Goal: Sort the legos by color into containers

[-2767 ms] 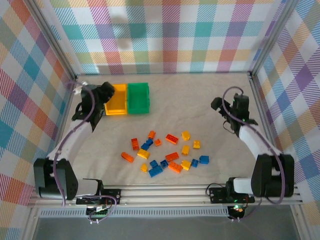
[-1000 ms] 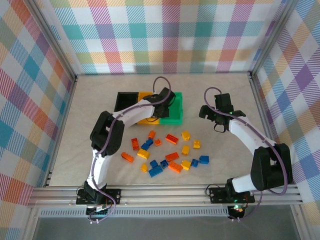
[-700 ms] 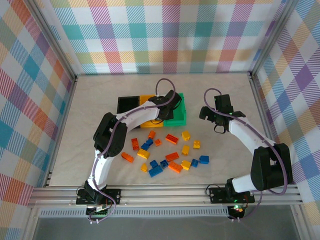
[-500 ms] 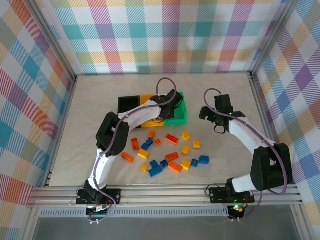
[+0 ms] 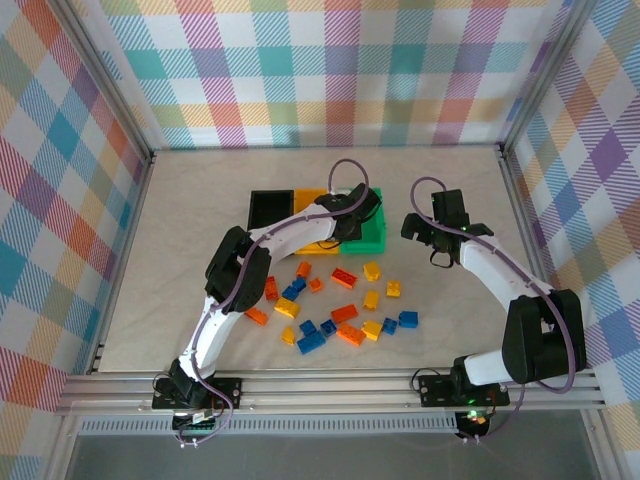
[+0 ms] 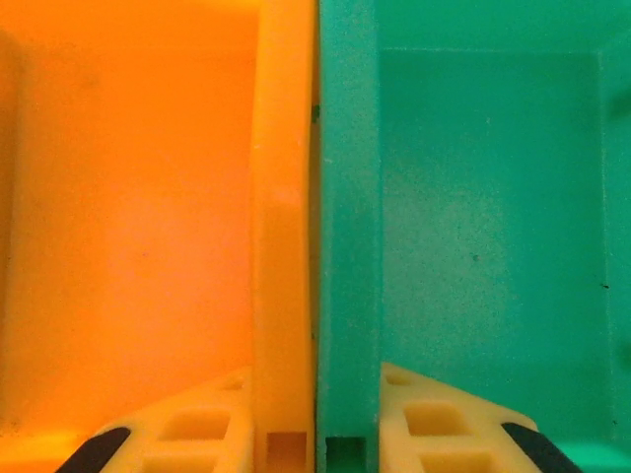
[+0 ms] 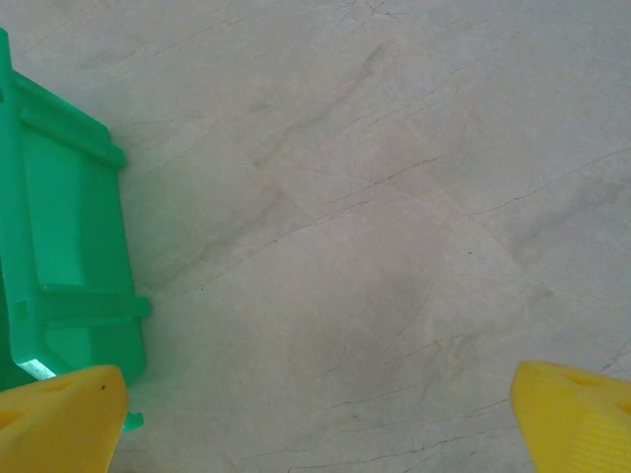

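Note:
Three containers stand in a row at mid-table: black (image 5: 270,208), yellow (image 5: 309,199) and green (image 5: 372,238). My left gripper (image 5: 345,222) is shut on the touching walls of the yellow container (image 6: 281,246) and green container (image 6: 347,246), one finger (image 6: 187,434) inside each. Both containers look empty inside. The legos lie loose in front of the row, among them an orange one (image 5: 344,277), a yellow one (image 5: 372,270) and a blue one (image 5: 310,343). My right gripper (image 5: 425,228) stands open just right of the green container (image 7: 59,246), over bare table, holding nothing.
Metal frame posts and checked cloth walls close in the table (image 5: 450,180) on three sides. A rail runs along the near edge by the arm bases. Bare marble-patterned surface (image 7: 375,246) lies to the right of the containers.
My left arm has swung from the far left to the middle, and the row of three containers has slid rightward with it. The right gripper has barely moved.

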Robot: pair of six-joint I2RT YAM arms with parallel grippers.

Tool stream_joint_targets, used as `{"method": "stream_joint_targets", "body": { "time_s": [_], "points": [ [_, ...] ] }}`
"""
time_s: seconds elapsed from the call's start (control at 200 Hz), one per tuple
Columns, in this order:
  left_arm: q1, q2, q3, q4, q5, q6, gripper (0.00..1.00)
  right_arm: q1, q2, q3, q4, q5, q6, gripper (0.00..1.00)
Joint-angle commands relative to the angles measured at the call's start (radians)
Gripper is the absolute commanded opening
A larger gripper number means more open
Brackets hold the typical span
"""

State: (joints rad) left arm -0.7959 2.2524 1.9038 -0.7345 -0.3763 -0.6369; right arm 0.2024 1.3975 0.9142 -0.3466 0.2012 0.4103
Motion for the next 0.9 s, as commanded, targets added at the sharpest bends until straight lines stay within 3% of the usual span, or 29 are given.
{"method": "stream_joint_targets", "body": {
  "time_s": [0.0,0.085,0.295,0.47,0.75,0.895],
  "points": [
    [-0.016,-0.005,0.019,-0.014,0.023,-0.007,0.39,-0.003,-0.028,-0.003,-0.014,-0.004,0.015,1.00],
    [-0.016,-0.021,0.025,-0.002,0.023,-0.008,0.53,-0.003,-0.038,0.000,-0.016,-0.014,0.020,1.00],
    [-0.016,-0.132,0.081,0.007,0.012,0.013,0.70,-0.003,-0.066,0.018,-0.044,-0.100,0.021,1.00],
    [-0.016,-0.372,-0.088,0.101,-0.014,0.065,1.00,0.045,-0.096,-0.010,-0.074,-0.200,0.027,0.99],
    [-0.008,-0.762,-0.611,0.317,-0.009,0.041,1.00,0.260,0.005,-0.036,-0.080,-0.222,-0.006,0.89],
    [0.014,-0.883,-0.831,0.373,0.044,-0.009,1.00,0.339,0.124,0.015,-0.084,-0.142,-0.040,0.84]
  ]
}}
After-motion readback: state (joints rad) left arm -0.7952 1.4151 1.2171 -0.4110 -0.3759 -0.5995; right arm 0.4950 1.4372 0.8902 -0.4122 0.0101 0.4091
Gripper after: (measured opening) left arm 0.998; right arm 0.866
